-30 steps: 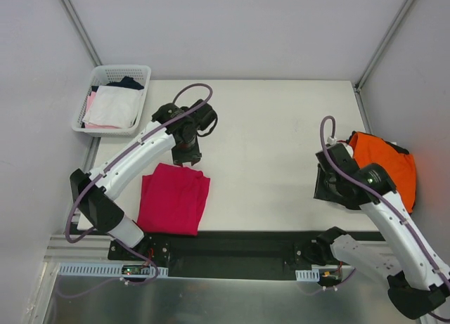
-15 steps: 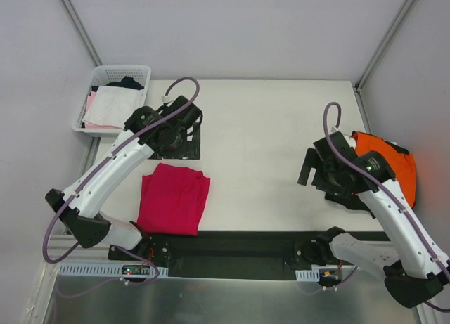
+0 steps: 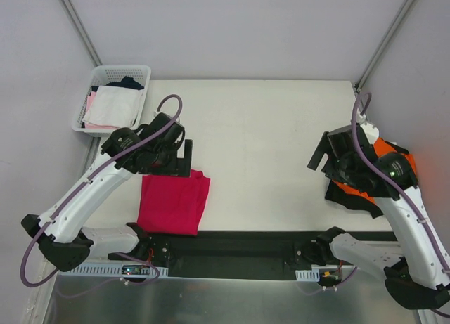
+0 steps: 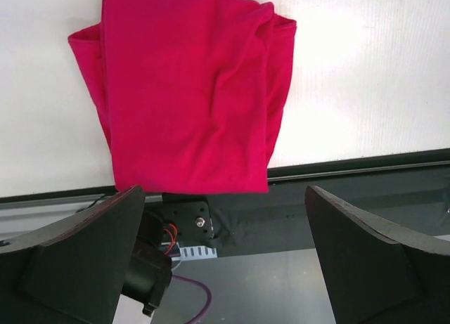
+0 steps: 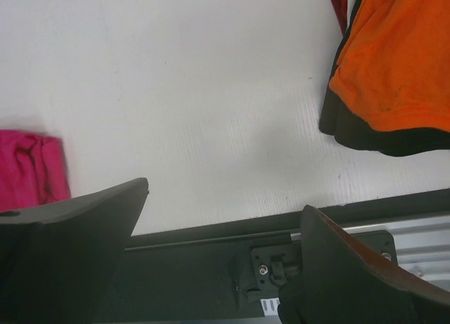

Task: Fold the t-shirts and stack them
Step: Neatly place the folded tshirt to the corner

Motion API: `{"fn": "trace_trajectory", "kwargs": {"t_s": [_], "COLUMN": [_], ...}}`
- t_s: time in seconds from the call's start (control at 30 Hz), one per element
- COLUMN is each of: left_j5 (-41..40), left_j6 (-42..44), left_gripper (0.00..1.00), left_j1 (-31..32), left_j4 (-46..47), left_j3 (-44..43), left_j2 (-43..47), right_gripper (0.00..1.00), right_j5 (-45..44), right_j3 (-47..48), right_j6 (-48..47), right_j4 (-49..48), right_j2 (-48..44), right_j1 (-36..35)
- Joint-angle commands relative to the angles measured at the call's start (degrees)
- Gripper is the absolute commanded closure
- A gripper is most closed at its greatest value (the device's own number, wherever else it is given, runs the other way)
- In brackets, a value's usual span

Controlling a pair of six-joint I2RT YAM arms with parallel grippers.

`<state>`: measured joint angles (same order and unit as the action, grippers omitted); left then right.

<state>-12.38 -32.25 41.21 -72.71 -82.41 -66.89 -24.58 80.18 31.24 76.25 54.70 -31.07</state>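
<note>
Crimson t-shirt point(image 3: 174, 203) lies folded at seven o'clock, left end effector point(image 4: 225, 194) spread wide above it. Right end effector point(image 5: 225, 197), wide and empty, hovers beside the orange t-shirt point(image 5: 394, 64).

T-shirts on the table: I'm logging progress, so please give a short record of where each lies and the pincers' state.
magenta shirt: folded, near left edge of table
orange shirt: right edge, lying on the black shirt
black shirt: under the orange one, edge showing
left pincer: open, empty, above magenta shirt
right pincer: open, empty, above bare table
</note>
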Motion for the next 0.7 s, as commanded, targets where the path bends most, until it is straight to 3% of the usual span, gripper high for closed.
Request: {"fn": "trace_trajectory", "kwargs": {"t_s": [0.0,0.07,0.1,0.17,0.2,0.3,0.47,0.53,0.67], "left_j5": [1.8,1.7,1.6,1.4,1.4,2.0,9.3,10.4,9.5], "left_j6": [3.8,4.9,5.3,6.0,6.1,6.4,5.7,4.7,2.0], "left_gripper": [0.01,0.01,0.01,0.01,0.01,0.01,0.03,0.05,0.05], "left_j1": [0.1,0.0,-0.1,-0.6,-1.0,-2.8,-7.9,-9.6,-11.1], "left_j4": [3.4,4.4,5.4,6.0,6.3,6.5,4.2,3.8,3.8], "left_j3": [0.3,0.2,-0.2,-1.3,-3.4,-9.8,-24.1,-28.3,-27.0], "left_j2": [-2.3,-4.8,-6.0,-10.0,-11.6,-18.8,-32.5,-35.6,-35.4], "right_gripper": [0.04,0.02,0.06,0.27,0.32,0.37,0.51,0.51,0.44], "right_j5": [-5.6,-4.7,-3.3,-2.8,-3.5,-4.3,-5.3,-4.3,5.0], "right_j3": [3.2,2.3,1.1,0.7,0.9,2.8,17.2,21.0,25.0], "right_j6": [-0.7,-4.0,-5.4,-8.6,-9.8,-16.9,-26.9,-30.1,-33.4], "right_j4": [17.5,12.1,9.8,5.4,4.4,-0.1,-0.9,-1.4,-5.7], "right_j2": [1.9,3.0,3.7,7.0,8.7,17.6,37.1,41.0,45.1], "right_j1": [-0.2,-0.3,-0.2,0.0,0.4,1.5,2.9,3.3,5.7]}}
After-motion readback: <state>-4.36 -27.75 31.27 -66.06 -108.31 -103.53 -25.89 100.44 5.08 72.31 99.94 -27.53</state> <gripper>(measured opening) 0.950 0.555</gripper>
